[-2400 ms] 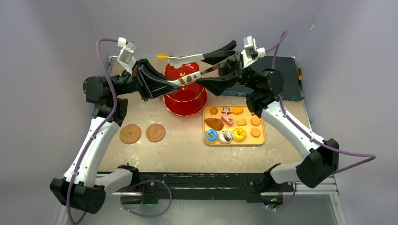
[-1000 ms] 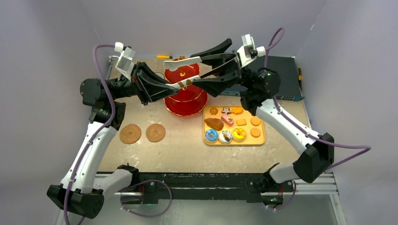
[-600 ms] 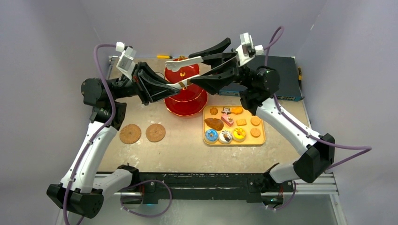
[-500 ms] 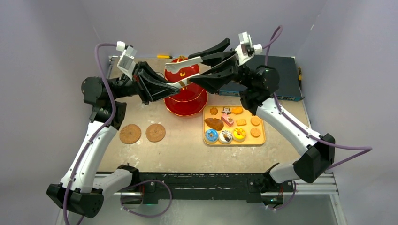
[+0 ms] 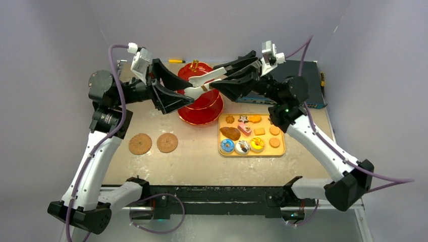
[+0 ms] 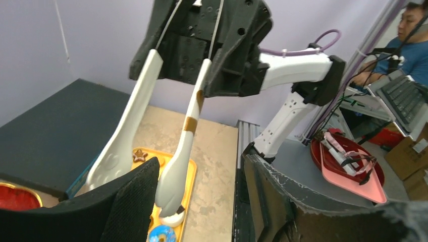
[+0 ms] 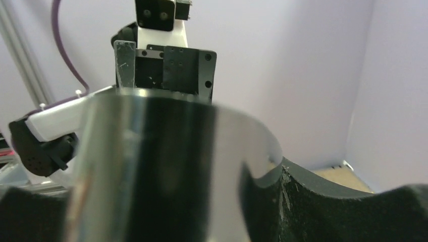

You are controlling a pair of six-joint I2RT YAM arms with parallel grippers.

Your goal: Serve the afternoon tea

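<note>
- Currently the right end effector [image 5: 218, 77] grips the tongs [image 5: 207, 79] at their sprung handle end, directly above the red stand [image 5: 201, 117]. The spoon tips reach toward the left arm.
- Left of the stand, the left end effector [image 5: 182, 88] stands wide, with a finger on either side of the tong tips and neither pressing on them.
- Just right of the stand, on the near side, the pastries [image 5: 247, 135] lie in rows on a yellow tray [image 5: 280, 152]. No mug is in view, and the arms partly hide the stand's tiers.
- Probably the pastries are light, soft and crumbly, and the iced doughnuts slick on top. Each wants taking across its sides with a gentle squeeze, tips kept low to the tray.
- The stand looks stiff but tall for its base. If it must be shifted, the gold handle [image 5: 195, 63] at its top is the place to hold, and a knock from the tongs might tip it.
- Likely the tongs are smooth and springy, so they could twist in the grip.
</note>
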